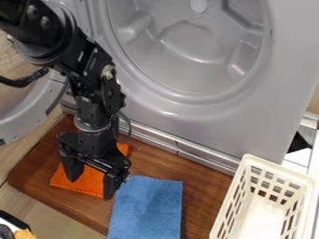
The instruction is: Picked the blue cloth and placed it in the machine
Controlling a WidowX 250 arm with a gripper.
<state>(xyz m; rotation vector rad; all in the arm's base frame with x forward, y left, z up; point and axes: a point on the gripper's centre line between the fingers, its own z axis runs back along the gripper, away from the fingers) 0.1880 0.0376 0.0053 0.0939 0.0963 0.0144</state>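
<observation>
While the arm (93, 79) extends from the upper left corner of the camera view, its pincer (92, 183) hangs, pointing downward, above the left part of the brown wooden counter (204, 198). The fingers are spread well apart and have hold of nothing. An orange cloth (86, 179) lies beneath them, near the counter's rounded left corner; contact between fingers and cloth cannot be determined.

The blue cloth (148, 205) is located outside the machine (209, 128), spread flat on the counter just beside the pincer's right-hand finger as viewed. It extends toward the near edge, its lower end cut off by the view.

The grey machine stands along the counter's far edge, its round opening (193, 51) facing the work area and its door (31, 112) swung out to the left. A cream slatted basket (280, 171) is noted at the counter's right end, apart from the blue cloth.
</observation>
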